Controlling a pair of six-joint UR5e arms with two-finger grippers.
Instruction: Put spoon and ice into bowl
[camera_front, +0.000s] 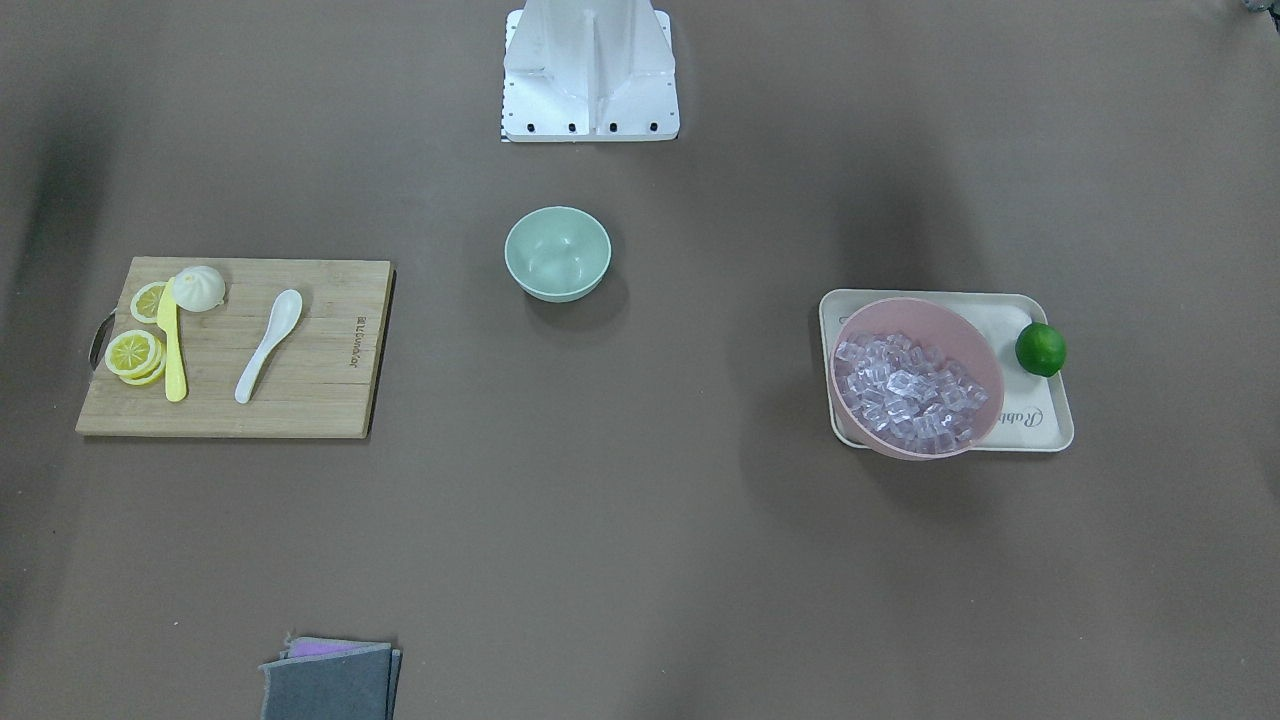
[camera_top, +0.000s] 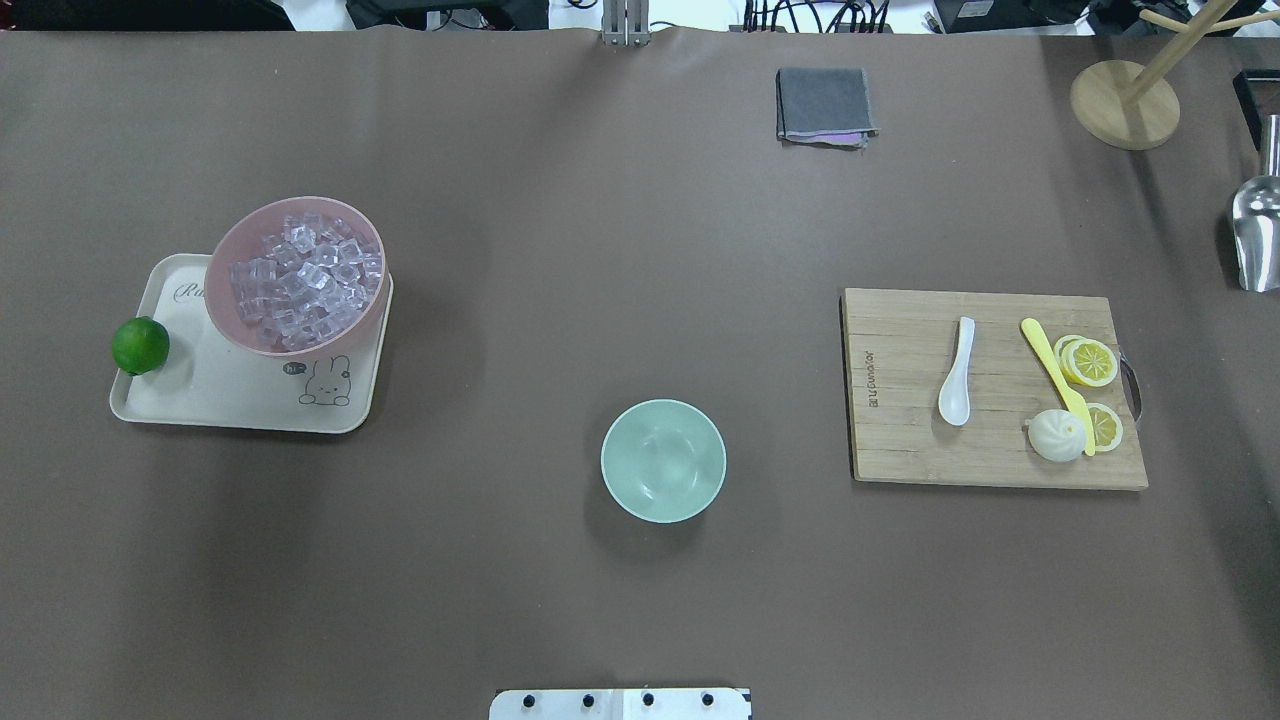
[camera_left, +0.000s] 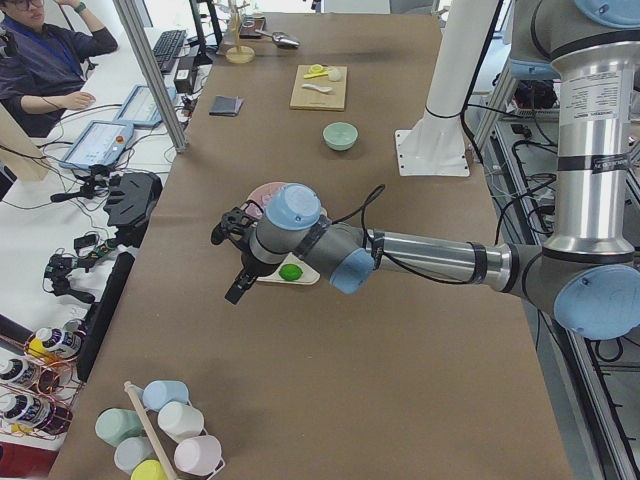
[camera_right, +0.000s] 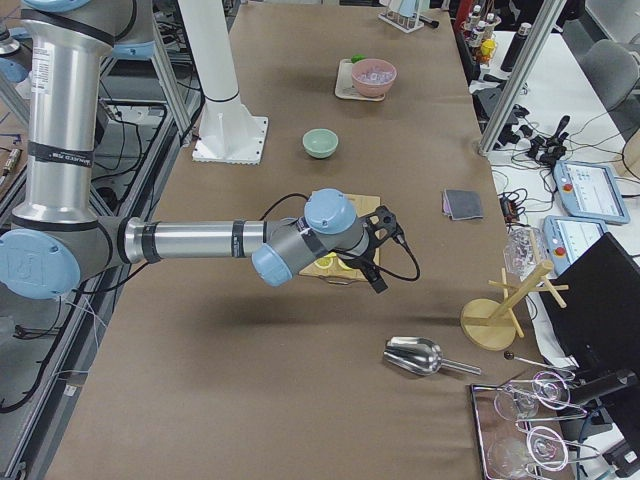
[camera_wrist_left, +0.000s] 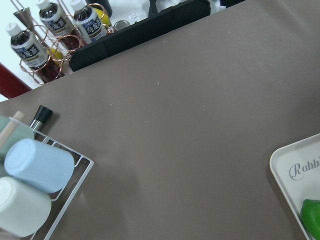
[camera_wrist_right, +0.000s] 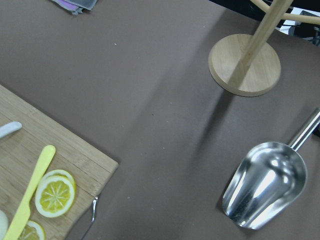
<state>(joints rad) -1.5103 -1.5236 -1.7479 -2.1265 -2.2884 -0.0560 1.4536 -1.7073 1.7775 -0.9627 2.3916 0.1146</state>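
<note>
The white spoon (camera_top: 957, 372) lies on a wooden cutting board (camera_top: 900, 440) at the table's right; it also shows in the front view (camera_front: 268, 345). The mint-green bowl (camera_top: 663, 460) stands empty near the table's middle. Ice cubes (camera_top: 305, 280) fill a pink bowl (camera_top: 300, 352) on a cream tray (camera_top: 200, 385) at the left. My left gripper (camera_left: 232, 262) hovers past the tray's end and shows only in the left side view. My right gripper (camera_right: 383, 252) hovers past the board's end and shows only in the right side view. Both grippers are open.
A lime (camera_top: 140, 345) sits on the tray's edge. A yellow knife (camera_top: 1055, 380), lemon slices (camera_top: 1090, 362) and a white bun (camera_top: 1056, 436) share the board. A folded grey cloth (camera_top: 824, 105) lies at the back, right of the middle; a wooden stand (camera_top: 1124, 103) and a metal scoop (camera_top: 1258, 235) lie at the far right.
</note>
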